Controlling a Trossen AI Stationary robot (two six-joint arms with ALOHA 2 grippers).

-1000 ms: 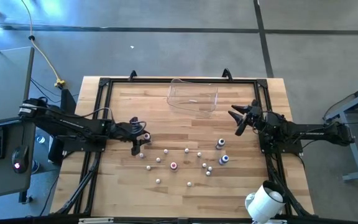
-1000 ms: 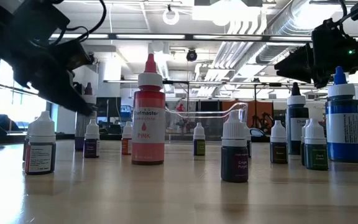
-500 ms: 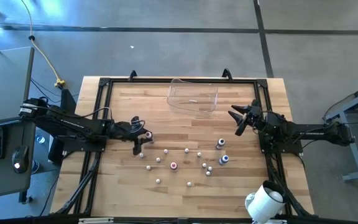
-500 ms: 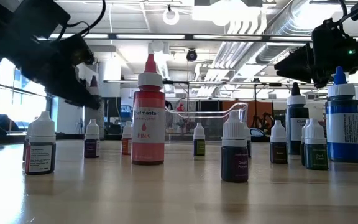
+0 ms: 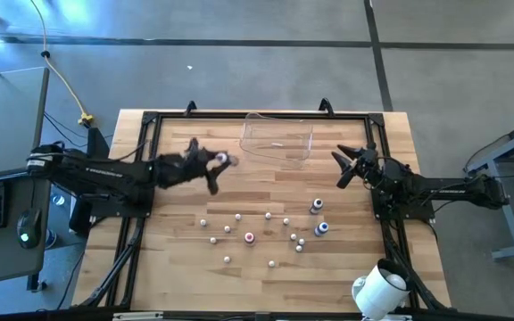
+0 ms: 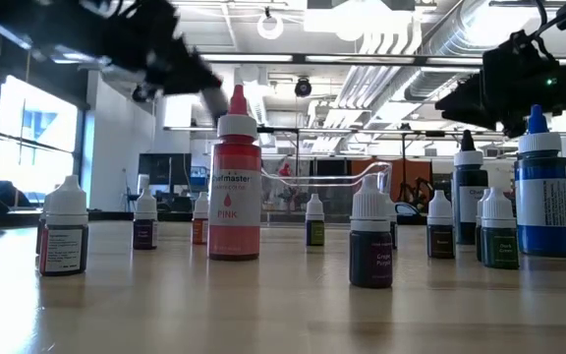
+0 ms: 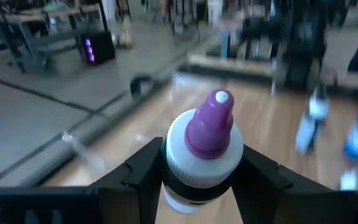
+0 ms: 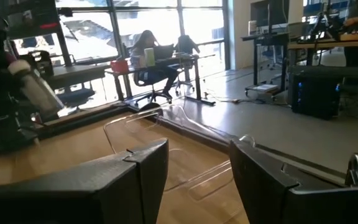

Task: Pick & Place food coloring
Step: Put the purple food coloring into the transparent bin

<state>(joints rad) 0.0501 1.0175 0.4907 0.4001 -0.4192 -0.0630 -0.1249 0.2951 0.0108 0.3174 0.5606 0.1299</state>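
The food coloring bottles [image 5: 269, 230] stand scattered upright on the wooden table. In the low view the tall pink bottle [image 6: 234, 187] and a blue one [image 6: 543, 192] stand out among them. My left gripper [image 5: 214, 163] hovers above the table just left of the clear plastic tub [image 5: 277, 140]. It is shut on a large bottle [image 7: 202, 149] with a white cap and purple tip. My right gripper [image 5: 346, 167] hangs open in the air to the right of the tub, holding nothing. My left gripper pinches the large bottle between its two fingers [image 7: 143, 169] at the white cap [image 7: 179, 158], one finger on each side. The purple tip [image 7: 213, 124] sticks out past the fingers. The bottle is lifted clear of the table, and its body shows past the fingers.
The clear tub [image 8: 166, 140] sits at the table's far edge, between the two grippers. A big white cylinder [image 5: 380, 287] lies at the near right corner. A black frame [image 5: 150, 120] runs along the table's edges. Bare wood shows between the tub and the bottles.
My left gripper has risen from among the bottles. It has swung toward the far edge and the right, ending beside the clear tub, and has carried the purple-tipped bottle up clear of the table. The other bottles have stayed in place.
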